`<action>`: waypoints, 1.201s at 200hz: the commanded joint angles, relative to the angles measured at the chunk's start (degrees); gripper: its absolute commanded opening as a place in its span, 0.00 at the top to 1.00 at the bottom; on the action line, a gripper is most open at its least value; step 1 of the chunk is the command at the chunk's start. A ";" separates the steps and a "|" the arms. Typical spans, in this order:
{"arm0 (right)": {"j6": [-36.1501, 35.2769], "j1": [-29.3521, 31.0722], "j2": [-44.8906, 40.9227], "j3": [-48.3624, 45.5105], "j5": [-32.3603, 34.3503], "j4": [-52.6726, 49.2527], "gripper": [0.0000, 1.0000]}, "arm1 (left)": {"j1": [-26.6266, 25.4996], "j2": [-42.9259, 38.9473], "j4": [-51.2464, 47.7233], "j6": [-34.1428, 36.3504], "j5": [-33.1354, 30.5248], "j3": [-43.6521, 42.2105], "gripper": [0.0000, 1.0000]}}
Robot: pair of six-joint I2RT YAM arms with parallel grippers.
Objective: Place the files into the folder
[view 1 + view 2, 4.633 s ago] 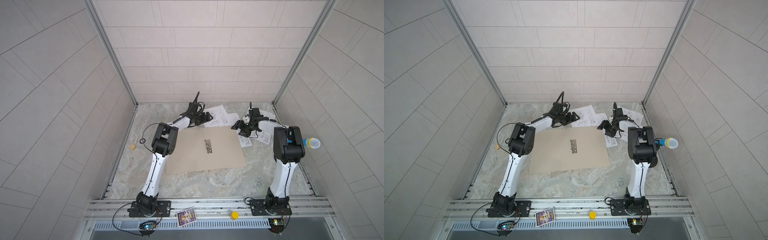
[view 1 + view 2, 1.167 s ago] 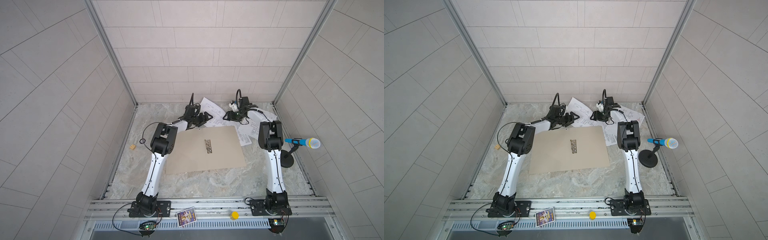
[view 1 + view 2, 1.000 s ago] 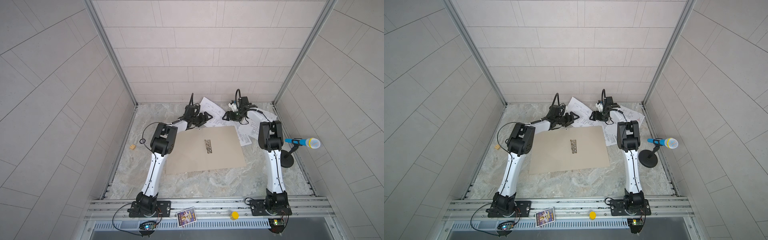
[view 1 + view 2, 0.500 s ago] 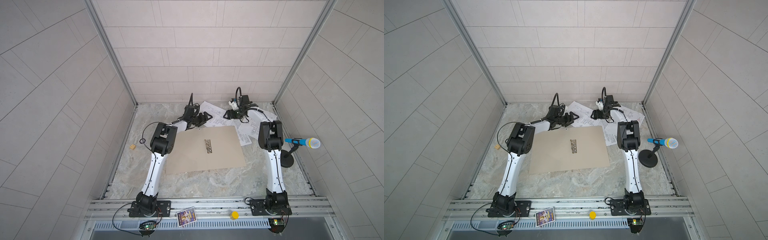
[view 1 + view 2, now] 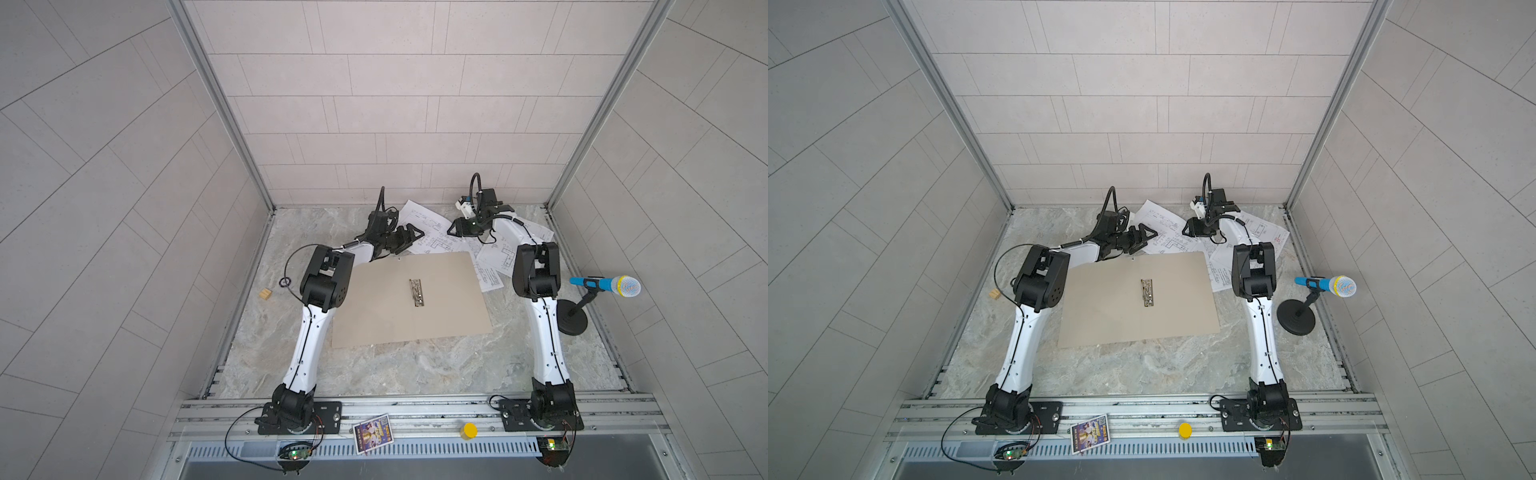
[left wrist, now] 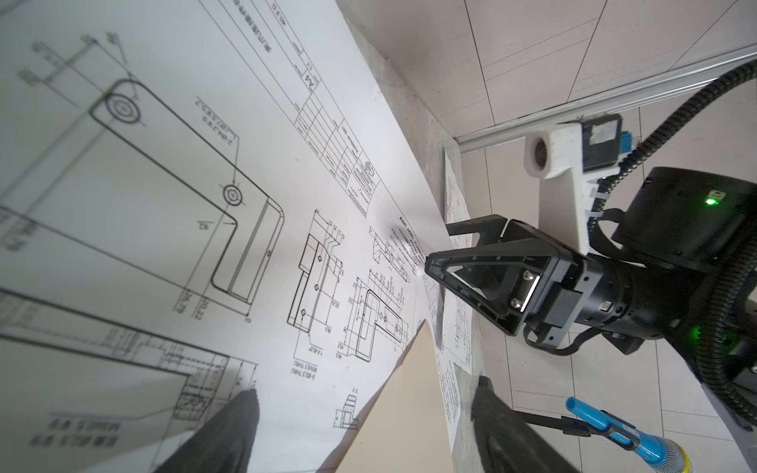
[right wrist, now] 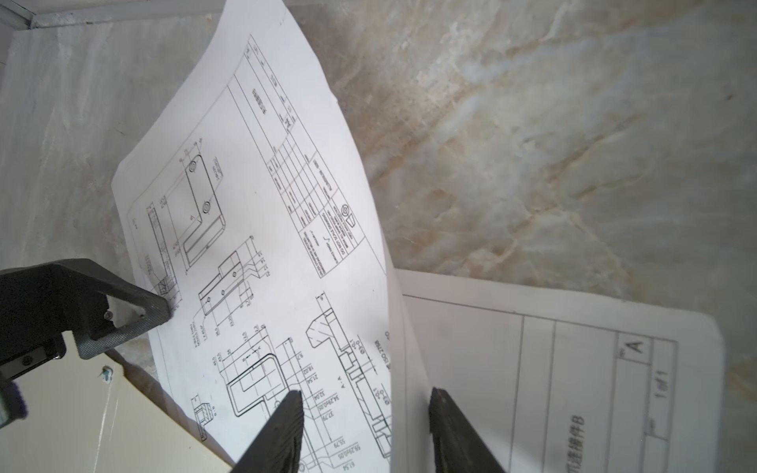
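The tan folder (image 5: 395, 307) (image 5: 1121, 307) lies open and flat mid-table, its metal clip (image 5: 417, 292) on the spine. The files, white sheets with line drawings, lie behind it: one (image 5: 428, 232) (image 7: 266, 204) curls up off the table, others (image 5: 494, 262) lie to its right. My right gripper (image 5: 455, 227) (image 7: 364, 405) straddles the curled sheet's raised edge, fingers still apart on either side of it. My left gripper (image 5: 413, 235) (image 6: 364, 413) hovers open over that sheet's near edge and the folder's back corner (image 6: 401, 409), holding nothing.
A blue microphone (image 5: 602, 284) on a black stand is at the right wall. A small wooden block (image 5: 265, 294) and a black ring (image 5: 284, 282) lie at the left. A picture card (image 5: 372, 430) and a yellow cap (image 5: 470, 429) sit on the front rail. The back wall is close behind both grippers.
My right gripper's jaws have narrowed around the curled sheet's edge over the last second. Both arms have hardly moved otherwise.
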 commanded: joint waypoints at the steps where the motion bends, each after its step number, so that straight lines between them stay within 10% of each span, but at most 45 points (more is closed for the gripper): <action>1: -2.20 -0.04 1.60 2.97 0.92 -5.69 0.51 | 0.61 0.35 -0.78 -0.24 -0.47 -1.42 0.12; 86: 0.38 -0.61 0.84 4.53 2.68 -3.98 1.00 | 1.87 -2.34 -1.12 -0.29 -1.02 -1.23 0.12; 240: 33.03 1.92 -24.43 -0.85 -10.72 10.65 1.00 | 10.52 -30.18 -5.15 2.56 -5.46 -20.89 0.07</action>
